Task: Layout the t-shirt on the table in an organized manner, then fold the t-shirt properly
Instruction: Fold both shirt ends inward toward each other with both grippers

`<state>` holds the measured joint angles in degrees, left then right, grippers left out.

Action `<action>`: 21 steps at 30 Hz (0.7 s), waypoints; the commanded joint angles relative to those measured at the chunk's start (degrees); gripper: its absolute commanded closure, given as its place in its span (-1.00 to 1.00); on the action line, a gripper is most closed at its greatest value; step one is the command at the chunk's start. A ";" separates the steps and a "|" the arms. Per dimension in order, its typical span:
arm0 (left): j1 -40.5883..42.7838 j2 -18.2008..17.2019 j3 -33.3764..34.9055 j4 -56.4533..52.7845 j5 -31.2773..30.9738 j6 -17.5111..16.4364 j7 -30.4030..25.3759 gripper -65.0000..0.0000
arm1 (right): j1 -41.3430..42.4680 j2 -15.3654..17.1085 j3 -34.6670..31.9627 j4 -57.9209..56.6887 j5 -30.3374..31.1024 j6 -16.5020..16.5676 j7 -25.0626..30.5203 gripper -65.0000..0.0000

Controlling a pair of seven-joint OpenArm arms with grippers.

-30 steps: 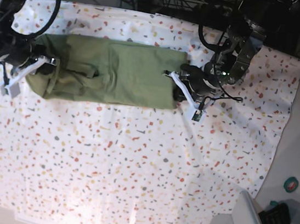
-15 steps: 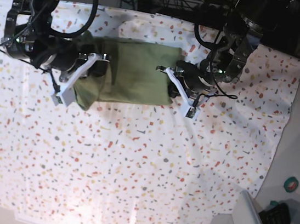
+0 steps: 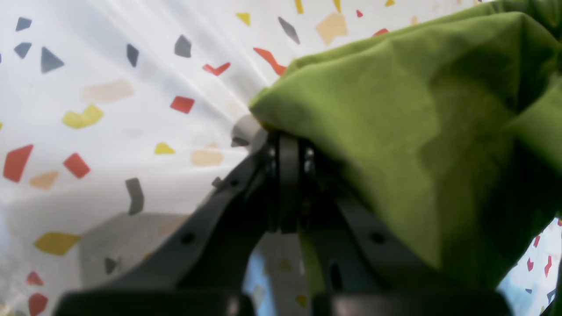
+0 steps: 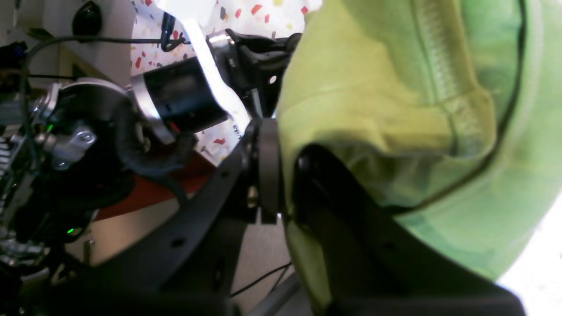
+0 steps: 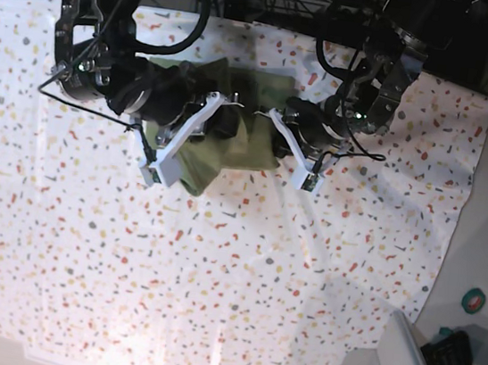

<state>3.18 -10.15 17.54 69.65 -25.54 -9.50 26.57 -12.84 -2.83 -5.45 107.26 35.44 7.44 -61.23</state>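
White cloth flecked with red, yellow and grey is filling the left wrist view, the table (image 3: pixel 109 87) spreading from 9 to 12 o'clock. Toward 3 o'clock the t-shirt (image 3: pixel 417 131) is bunching in olive folds. The left gripper (image 3: pixel 287 145) is pinching the shirt's edge at centre with its jaws pressed together, presumably anchoring that end while the other end travels.

In the right wrist view, pale green fabric is hanging from 12 to 4 o'clock, a stitched hem running down it. The right gripper (image 4: pixel 270 171) is clamping that fabric, jaws nearly meeting. At 9 o'clock the other arm's dark housing is sitting close, suggesting the two ends are being brought together.

From the base view, the shirt (image 5: pixel 240 142) is lying near 12 o'clock on the flecked table (image 5: pixel 213 277), doubled into a compact bundle. The right gripper (image 5: pixel 213 111) is carrying its end over toward the left gripper (image 5: pixel 279 120), a fold apparently being made.

No readable writing, brand or label is showing anywhere.
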 commanded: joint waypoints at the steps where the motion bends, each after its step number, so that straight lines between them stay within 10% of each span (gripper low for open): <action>1: 1.00 0.17 0.53 -0.33 0.53 -0.74 5.04 1.00 | 1.72 -0.20 -0.04 1.00 0.82 -0.10 1.14 1.00; 21: 1.79 -0.62 0.35 2.40 0.44 -0.74 5.21 1.00 | 8.14 -1.35 -4.70 -15.35 0.82 -0.10 3.43 1.00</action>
<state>4.27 -10.59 17.47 71.94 -25.47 -9.50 28.18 -5.58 -3.92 -10.13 91.07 35.18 7.03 -58.67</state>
